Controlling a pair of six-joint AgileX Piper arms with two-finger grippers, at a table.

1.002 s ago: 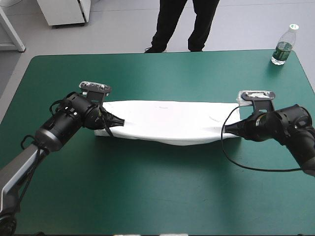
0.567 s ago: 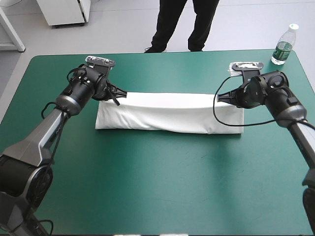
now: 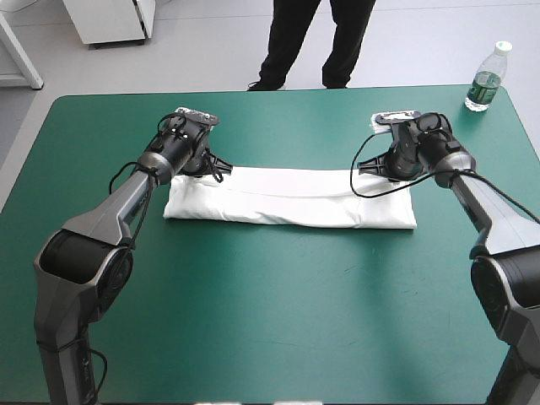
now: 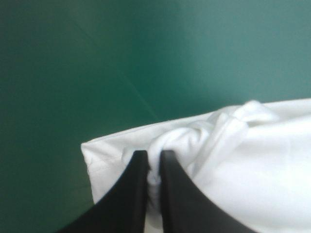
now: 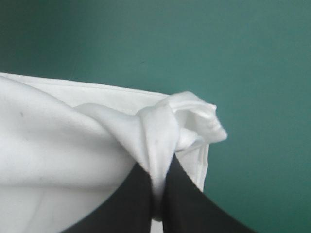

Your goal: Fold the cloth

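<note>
Teal-green counter [image 3: 270,321] carries the white T-shirt [image 3: 287,198], which lies across its middle as a long folded band parallel to the far edge. The left arm [image 3: 126,202] and right arm [image 3: 481,198] reach in from either side to the band's two ends at its far edge. The left jaws are clenched on a bunched corner of the T-shirt [image 4: 194,136], the cloth pinched between the black fingers. The right jaws grip the opposite corner the same way, a twisted knot of fabric [image 5: 194,119] standing just ahead of them. A water bottle [image 3: 487,80] stands well apart at the far right corner.

The step in hand looks like laying the folded edge down. To do it well, both ends should come down level and together, with even tension along the band. The jaws should let go only once the cloth rests flat. The bunched corners are likely to leave lumps unless drawn outward first.
</note>
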